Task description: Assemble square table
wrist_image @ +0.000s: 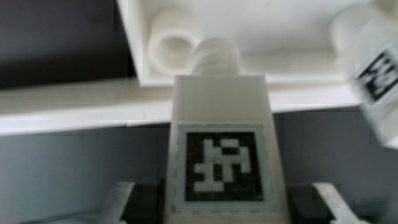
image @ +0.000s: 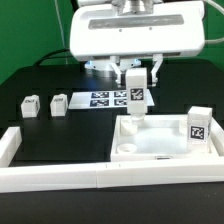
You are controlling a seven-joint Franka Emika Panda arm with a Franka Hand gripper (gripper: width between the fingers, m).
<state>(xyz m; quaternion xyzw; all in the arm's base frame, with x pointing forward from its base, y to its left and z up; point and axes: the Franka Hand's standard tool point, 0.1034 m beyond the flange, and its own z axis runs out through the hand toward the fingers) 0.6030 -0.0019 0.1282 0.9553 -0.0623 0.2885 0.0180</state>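
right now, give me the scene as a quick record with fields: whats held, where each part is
gripper: shut on the held leg
held leg: upright, tag showing, tip close beside a corner socket, not seated in it
tabletop: inside the border wall
standing leg: upright at the tabletop's corner on the exterior view's right
loose legs: two, apart, on the exterior view's left
marker board: flat behind the tabletop
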